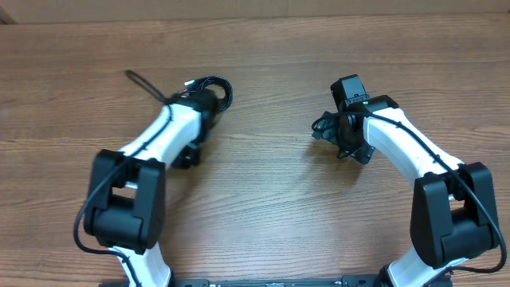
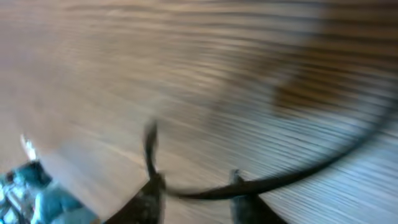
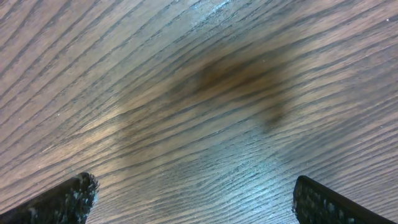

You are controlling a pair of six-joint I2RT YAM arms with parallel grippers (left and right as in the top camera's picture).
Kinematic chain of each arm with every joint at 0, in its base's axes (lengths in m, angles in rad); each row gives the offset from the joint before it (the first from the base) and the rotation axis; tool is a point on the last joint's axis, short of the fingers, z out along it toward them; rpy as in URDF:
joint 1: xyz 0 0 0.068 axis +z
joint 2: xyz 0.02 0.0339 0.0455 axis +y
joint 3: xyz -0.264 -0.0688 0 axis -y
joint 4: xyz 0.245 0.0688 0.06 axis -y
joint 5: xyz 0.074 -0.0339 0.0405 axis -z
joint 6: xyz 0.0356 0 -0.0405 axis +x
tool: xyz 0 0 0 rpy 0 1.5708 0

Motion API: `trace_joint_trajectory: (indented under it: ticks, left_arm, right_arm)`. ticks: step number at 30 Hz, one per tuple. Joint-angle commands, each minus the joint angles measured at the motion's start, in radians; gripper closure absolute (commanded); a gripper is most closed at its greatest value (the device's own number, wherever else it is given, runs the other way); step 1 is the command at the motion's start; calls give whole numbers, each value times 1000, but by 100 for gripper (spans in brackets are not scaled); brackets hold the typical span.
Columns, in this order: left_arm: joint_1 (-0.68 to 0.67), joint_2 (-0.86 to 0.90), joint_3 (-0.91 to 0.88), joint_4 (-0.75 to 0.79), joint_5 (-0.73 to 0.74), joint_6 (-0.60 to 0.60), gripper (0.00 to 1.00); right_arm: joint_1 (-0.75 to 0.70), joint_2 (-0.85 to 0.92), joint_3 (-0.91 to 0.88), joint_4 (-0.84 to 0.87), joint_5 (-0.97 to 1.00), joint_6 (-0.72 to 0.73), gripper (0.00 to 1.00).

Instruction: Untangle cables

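Overhead, coiled black cables (image 1: 213, 89) are seen on the bench (image 1: 271, 199), partly covered by the left arm (image 1: 171, 131). Left wrist, blurred: one cable (image 2: 205, 194) is draped across the partly parted left fingers (image 2: 147, 202). Right wrist: the right fingers (image 3: 62, 200) are spread wide above the bench.

the cables (image 1: 213, 86) lie on the table (image 1: 271, 48) at the left tool (image 2: 194, 186), right tool (image 1: 327, 127) well apart.

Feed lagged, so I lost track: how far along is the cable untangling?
Done: nothing visible; the cables sit in one coil, one end trailing out. In hand: the left tool straddles a cable, jaws apart, view blurred. The right tool hangs open over the wooden table. Left: separating every cable.
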Motion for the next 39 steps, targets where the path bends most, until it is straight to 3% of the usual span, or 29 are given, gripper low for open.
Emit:
trace_joint_trajectory:
  ticks: [1,4,7,11,12,13,14,15,17,19,22,25,27,30,31,39]
  left_arm:
    - [122,-19,0,-6,-78,-75,30]
    - [210,-19,34,-19,-18,-82,13]
    - [252,-19,134,-73,54,-82,7]
    - [256,-19,330,-90,259,-79,7]
    - [252,-19,370,-80,323,-78,16]
    - [243,-19,417,-48,439,-78,63]
    - [237,-19,432,-23,496,-78,91]
    - [229,-19,438,29,587,-79,96]
    - [211,-18,430,124,698,-77,96]
    - [181,-15,409,222,719,-78,96]
    - [127,1,381,351,682,-77,96]
    - [69,46,379,422,545,-68,94]
    - [48,68,379,437,444,-67,77]
    - [40,109,379,440,327,-93,68]
    - [43,119,379,444,322,-108,59]
    - [129,245,379,514,422,-206,50]
  right_arm:
    - [-1,3,0,3,3,-5,0]
    - [-1,3,0,3,3,-5,0]
    - [-1,3,0,3,3,-4,0]
    - [-1,3,0,3,3,-5,0]
    - [-1,3,0,3,3,-5,0]
    - [-1,3,0,3,3,-5,0]
    - [-1,3,0,3,3,-5,0]
    - [-1,3,0,3,3,-5,0]
    - [-1,3,0,3,3,-5,0]
    - [-1,3,0,3,3,-5,0]
    - [-1,3,0,3,3,-5,0]
    - [-1,3,0,3,3,-5,0]
    - [-1,3,0,3,3,-5,0]
    - [-1,3,0,3,3,-5,0]
    - [-1,3,0,3,3,-5,0]
    - [-1,3,0,3,3,-5,0]
